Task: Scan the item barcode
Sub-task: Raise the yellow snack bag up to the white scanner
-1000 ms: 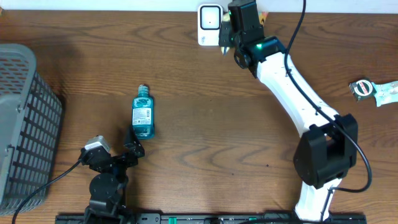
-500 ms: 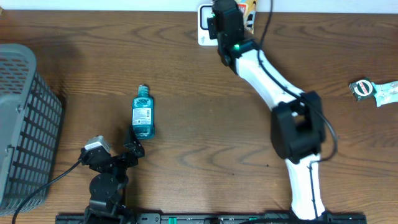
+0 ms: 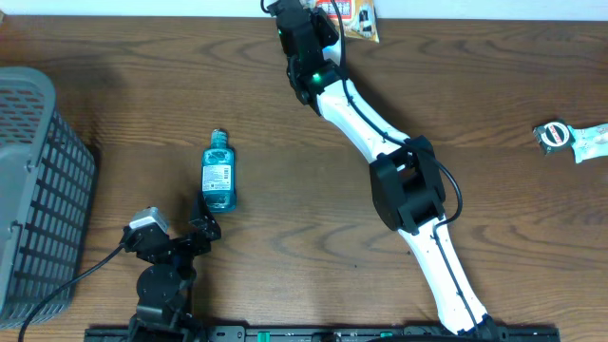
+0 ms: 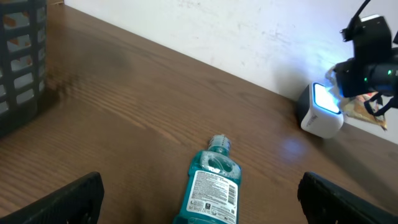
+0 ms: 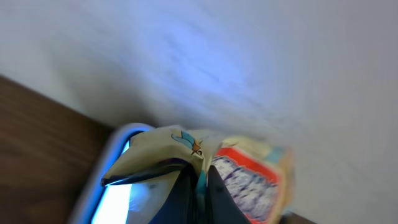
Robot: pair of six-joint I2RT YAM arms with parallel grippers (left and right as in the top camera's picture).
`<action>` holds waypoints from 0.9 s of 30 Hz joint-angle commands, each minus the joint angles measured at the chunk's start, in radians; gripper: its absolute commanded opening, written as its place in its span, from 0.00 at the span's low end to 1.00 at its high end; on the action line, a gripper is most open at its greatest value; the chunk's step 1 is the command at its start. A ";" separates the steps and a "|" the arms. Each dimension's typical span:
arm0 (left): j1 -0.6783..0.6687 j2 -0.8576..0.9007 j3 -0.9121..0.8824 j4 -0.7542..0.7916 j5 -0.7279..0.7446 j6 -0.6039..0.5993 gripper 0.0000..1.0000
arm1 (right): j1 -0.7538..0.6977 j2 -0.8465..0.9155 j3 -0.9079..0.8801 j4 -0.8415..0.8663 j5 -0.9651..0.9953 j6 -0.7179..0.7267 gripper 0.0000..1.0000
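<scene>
The item is a crinkled snack packet [image 5: 249, 171] with red and white print, pinched at one edge by my right gripper [image 5: 202, 180], which is shut on it. The packet hangs just in front of the white scanner [image 5: 112, 186], whose window glows blue. From overhead the right gripper [image 3: 332, 17] and packet [image 3: 359, 21] sit at the table's back edge, and the arm hides the scanner. The left wrist view shows the scanner [image 4: 322, 111] lit, with the packet [image 4: 364, 109] beside it. My left gripper [image 3: 178, 228] rests open at the front left.
A teal mouthwash bottle [image 3: 218, 176] lies label up just ahead of the left gripper [image 4: 205, 205]. A grey slatted basket [image 3: 38, 180] fills the left edge. A small wrapped item [image 3: 570, 138] lies at the far right. A white wall bounds the table's back.
The right arm has swung left along the back edge, carrying the packet across the scanner. The left arm and the bottle have stayed still.
</scene>
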 commanded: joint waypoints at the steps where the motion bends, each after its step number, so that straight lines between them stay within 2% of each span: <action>1: 0.001 -0.003 -0.018 -0.025 -0.006 -0.006 0.98 | -0.008 0.005 0.073 0.003 0.219 -0.046 0.01; 2: 0.001 -0.003 -0.018 -0.025 -0.006 -0.006 0.98 | -0.014 0.004 0.098 -0.024 0.329 -0.046 0.01; 9: 0.001 -0.003 -0.018 -0.025 -0.006 -0.006 0.98 | -0.079 0.004 0.126 -0.180 0.648 -0.032 0.01; 12: 0.001 -0.003 -0.018 -0.025 -0.006 -0.006 0.98 | -0.119 0.004 0.126 -0.275 0.735 0.040 0.01; 16: 0.001 -0.003 -0.018 -0.025 -0.006 -0.006 0.98 | -0.163 0.004 0.126 -0.492 0.749 0.241 0.01; 17: 0.001 -0.003 -0.018 -0.025 -0.006 -0.006 0.98 | -0.165 0.002 0.126 -0.531 0.736 0.272 0.08; 19: 0.001 -0.003 -0.018 -0.025 -0.006 -0.006 0.98 | -0.165 -0.004 0.126 -0.619 0.680 0.329 0.25; 21: 0.001 -0.003 -0.018 -0.025 -0.006 -0.006 0.98 | -0.165 -0.021 0.126 -0.726 0.584 0.418 0.31; 22: 0.001 -0.003 -0.018 -0.025 -0.006 -0.006 0.98 | -0.166 -0.051 0.126 -0.870 0.410 0.532 0.45; 23: 0.001 -0.003 -0.018 -0.025 -0.006 -0.006 0.98 | -0.176 -0.092 0.126 -1.020 0.192 0.658 0.54; 27: 0.001 -0.003 -0.018 -0.025 -0.006 -0.006 0.98 | -0.214 -0.157 0.126 -1.185 -0.123 0.909 0.63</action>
